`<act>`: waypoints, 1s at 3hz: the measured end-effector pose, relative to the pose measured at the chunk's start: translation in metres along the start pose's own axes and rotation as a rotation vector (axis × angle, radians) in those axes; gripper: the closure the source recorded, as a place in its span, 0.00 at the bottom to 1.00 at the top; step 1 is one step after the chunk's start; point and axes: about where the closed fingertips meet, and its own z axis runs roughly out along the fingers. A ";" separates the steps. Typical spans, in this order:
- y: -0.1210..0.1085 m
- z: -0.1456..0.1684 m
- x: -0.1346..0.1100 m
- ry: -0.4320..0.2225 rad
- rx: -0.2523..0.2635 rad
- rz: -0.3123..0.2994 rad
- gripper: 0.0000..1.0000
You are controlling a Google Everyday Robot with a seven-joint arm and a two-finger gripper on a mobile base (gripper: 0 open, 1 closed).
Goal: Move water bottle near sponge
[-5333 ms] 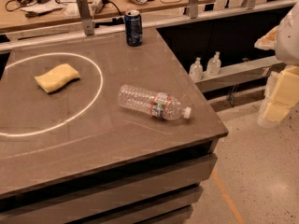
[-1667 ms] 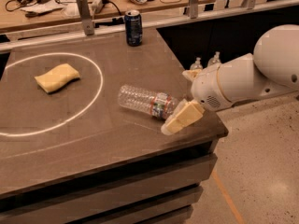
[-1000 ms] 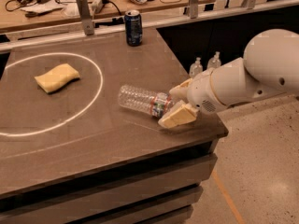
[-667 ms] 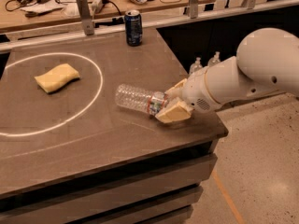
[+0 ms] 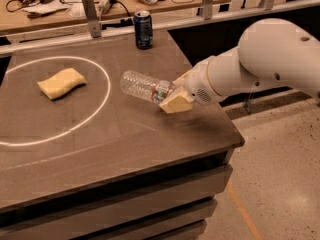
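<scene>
Water bottle (image 5: 141,85) sideways over table (image 5: 150,149), gripper (image 5: 172,98) clamped on its label end, sponge (image 5: 61,82) well apart inside white circle (image 5: 109,86)

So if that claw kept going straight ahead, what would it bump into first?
The gripper, holding the water bottle, points left over the table. The table top looks first.

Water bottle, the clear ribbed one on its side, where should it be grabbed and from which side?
Grip the clear ribbed plastic water bottle at its labelled neck end, coming from the view's right: it lies on its side with that end toward the arm. The gripper is there, clamped across the label band.
</scene>
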 end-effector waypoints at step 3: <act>-0.040 0.074 -0.065 0.020 0.045 0.010 1.00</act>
